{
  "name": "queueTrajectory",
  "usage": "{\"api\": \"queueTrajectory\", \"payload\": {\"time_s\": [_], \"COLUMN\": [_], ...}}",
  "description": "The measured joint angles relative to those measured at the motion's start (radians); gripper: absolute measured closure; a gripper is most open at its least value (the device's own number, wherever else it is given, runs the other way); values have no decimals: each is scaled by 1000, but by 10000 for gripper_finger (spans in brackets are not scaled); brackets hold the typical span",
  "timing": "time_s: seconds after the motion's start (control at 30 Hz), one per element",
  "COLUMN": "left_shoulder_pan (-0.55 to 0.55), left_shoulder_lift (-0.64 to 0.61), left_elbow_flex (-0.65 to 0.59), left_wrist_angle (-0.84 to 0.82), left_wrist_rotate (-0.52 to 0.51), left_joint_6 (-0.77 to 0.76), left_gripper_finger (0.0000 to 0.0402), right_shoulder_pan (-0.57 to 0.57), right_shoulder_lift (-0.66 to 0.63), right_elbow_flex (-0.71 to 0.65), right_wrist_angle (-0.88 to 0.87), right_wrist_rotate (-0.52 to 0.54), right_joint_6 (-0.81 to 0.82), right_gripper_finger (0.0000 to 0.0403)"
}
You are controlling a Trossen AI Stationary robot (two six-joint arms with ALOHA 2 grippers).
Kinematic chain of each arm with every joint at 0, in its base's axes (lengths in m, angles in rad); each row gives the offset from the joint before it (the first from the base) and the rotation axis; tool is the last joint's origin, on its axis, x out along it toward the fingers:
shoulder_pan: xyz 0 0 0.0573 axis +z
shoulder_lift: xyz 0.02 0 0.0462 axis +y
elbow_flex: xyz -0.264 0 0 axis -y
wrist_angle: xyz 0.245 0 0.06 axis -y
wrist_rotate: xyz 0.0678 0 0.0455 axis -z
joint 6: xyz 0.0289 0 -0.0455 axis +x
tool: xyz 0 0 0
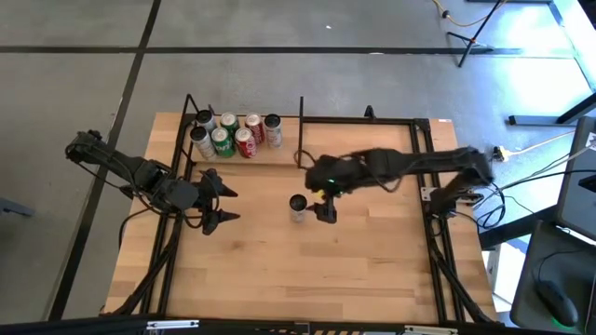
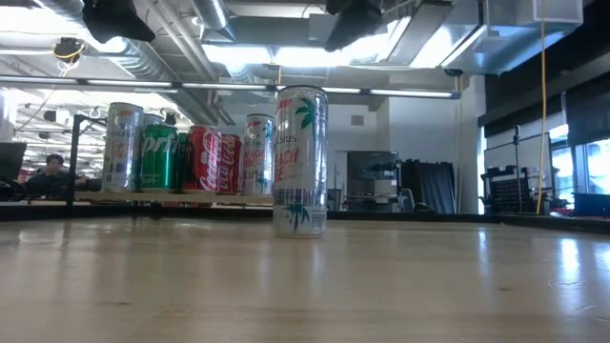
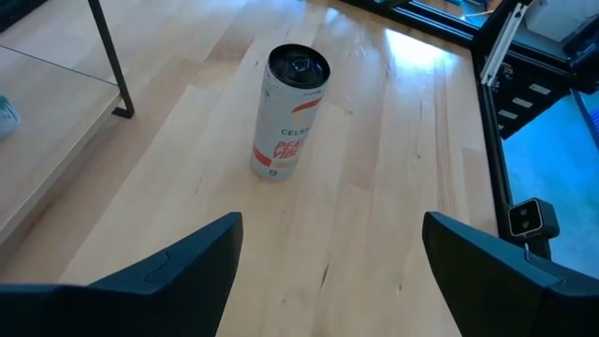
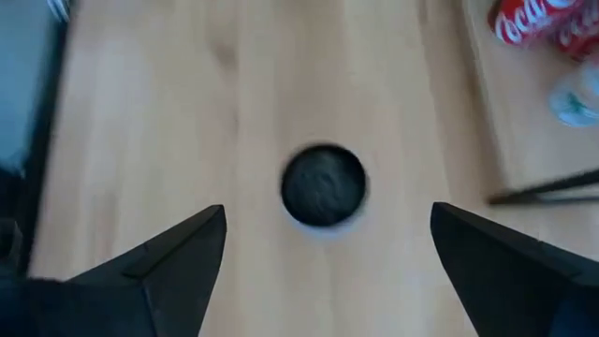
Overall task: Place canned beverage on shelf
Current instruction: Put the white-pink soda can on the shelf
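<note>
One can [image 1: 298, 207] stands before the shelf [image 1: 279, 154] of cans [image 1: 235, 136]

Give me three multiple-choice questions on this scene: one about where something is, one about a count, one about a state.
1. Where is the lone can?
A. On the shelf
B. On the tabletop, below the right gripper
C. In the left gripper

2. How many cans stand on the shelf?
A. Three
B. Ten
C. Seven

3. How are the right gripper jaws?
A. Open
B. Shut on the can
C. Shut on nothing

Answers: 1 B, the right wrist view looks straight down on its dark top. 2 C, the high view shows seven. 3 A, both fingers stand wide apart, clear of the can.
</note>
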Motion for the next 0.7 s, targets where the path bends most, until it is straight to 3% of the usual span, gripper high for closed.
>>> {"api": "queueTrajectory", "payload": {"time_s": [0.17, 0.3, 0.5, 0.7], "left_shoulder_pan": [0, 0, 0, 0], "left_shoulder_lift": [0, 0, 0, 0], "left_elbow_flex": [0, 0, 0, 0], "left_wrist_angle": [0, 0, -1, 0], "left_wrist_rotate": [-17, 11, 29, 30], "left_joint_6": [0, 0, 0, -1], "left_gripper_finger": [82, 82, 82, 82], "right_shoulder_pan": [-2, -4, 5, 4], "right_shoulder_lift": [-189, -216, -199, -173], "right_elbow_flex": [-438, -643, -691, -688], "right_wrist_angle": [541, 822, 876, 933], "right_wrist_rotate": [22, 26, 24, 42], "right_joint_6": [123, 232, 353, 312], "right_gripper_finger": [42, 42, 42, 42]}}
